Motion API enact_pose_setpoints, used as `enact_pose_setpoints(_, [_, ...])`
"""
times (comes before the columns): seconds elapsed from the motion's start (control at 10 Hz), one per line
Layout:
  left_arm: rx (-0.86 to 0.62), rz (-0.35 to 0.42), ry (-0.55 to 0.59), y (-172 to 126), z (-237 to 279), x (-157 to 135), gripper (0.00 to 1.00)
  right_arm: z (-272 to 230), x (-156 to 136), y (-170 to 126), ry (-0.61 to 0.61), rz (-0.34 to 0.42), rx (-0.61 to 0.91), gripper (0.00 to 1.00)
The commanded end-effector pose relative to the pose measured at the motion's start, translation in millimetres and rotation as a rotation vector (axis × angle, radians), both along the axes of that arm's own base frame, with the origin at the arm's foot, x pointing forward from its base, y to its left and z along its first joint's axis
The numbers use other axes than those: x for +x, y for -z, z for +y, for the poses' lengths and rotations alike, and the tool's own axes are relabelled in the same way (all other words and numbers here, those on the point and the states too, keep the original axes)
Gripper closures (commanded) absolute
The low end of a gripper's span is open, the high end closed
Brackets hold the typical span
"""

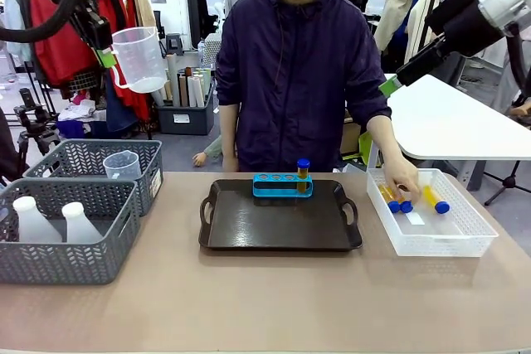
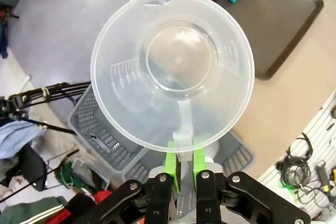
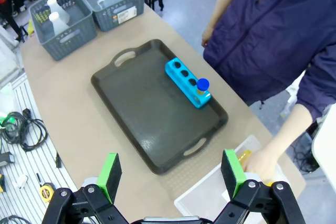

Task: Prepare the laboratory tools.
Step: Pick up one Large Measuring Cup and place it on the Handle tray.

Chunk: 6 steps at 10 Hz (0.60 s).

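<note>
My left gripper is raised at the far left, shut on the handle of a clear measuring beaker; the left wrist view looks down into that beaker with the gripper clamped on its handle. The blue rack stands at the back of the dark tray with one amber blue-capped tube in its right end hole. The person's hand reaches among tubes lying in the white basket. My right gripper hangs open, high at the right.
Two grey baskets stand at the left: the near one holds two white flasks, the far one another clear beaker. Bare tabletop lies in front of the tray. The person stands at the far edge.
</note>
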<state>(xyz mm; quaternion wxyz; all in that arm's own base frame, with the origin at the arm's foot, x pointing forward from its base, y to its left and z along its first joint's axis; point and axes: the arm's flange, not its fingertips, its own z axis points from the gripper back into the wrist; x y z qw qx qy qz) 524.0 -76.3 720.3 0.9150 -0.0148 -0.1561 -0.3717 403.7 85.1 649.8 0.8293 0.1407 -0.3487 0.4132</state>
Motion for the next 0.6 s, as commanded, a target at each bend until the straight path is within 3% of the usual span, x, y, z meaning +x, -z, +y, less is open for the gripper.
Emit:
enact_pose_setpoints(0.0, [0.000, -0.001, 0.007, -1.0, -3.1, -1.3, 1.00, -0.6, 0.6, 0.1, -0.011, 0.000, 0.020, 0.00])
enact_pose_setpoints(0.2, [0.047, -0.019, 0.151, 9.0, -52.4, -19.6, 1.00, -0.6, 0.6, 0.1, -0.011, 0.000, 0.020, 0.00])
enact_pose_setpoints(0.5, [0.109, 0.006, 0.374, 16.2, -124.5, -21.8, 1.00, -0.6, 0.6, 0.1, -0.011, 0.000, 0.020, 0.00])
